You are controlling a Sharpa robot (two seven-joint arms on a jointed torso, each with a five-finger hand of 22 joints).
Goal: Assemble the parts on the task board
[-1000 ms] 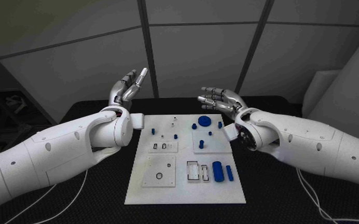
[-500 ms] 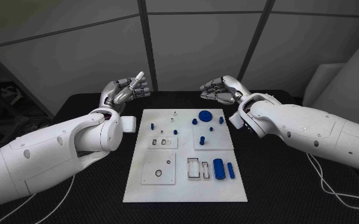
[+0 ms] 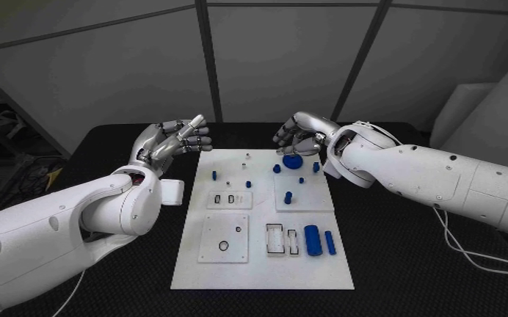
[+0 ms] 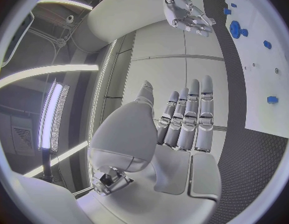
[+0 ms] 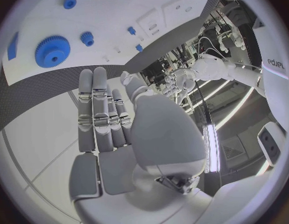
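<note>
Showing an early stage: both the left hand (image 3: pixel 169 141) and right hand (image 3: pixel 302 133) hover empty above the task board (image 3: pixel 261 277); loose blue parts (image 3: pixel 313 239) remain unassembled.

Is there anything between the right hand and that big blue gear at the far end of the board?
Nothing visible. The right hand hovers empty above the task board near its far edge, and the blue gear lies flat right below it with open space between. The smaller blue parts sit beside the gear, not over it.
</note>
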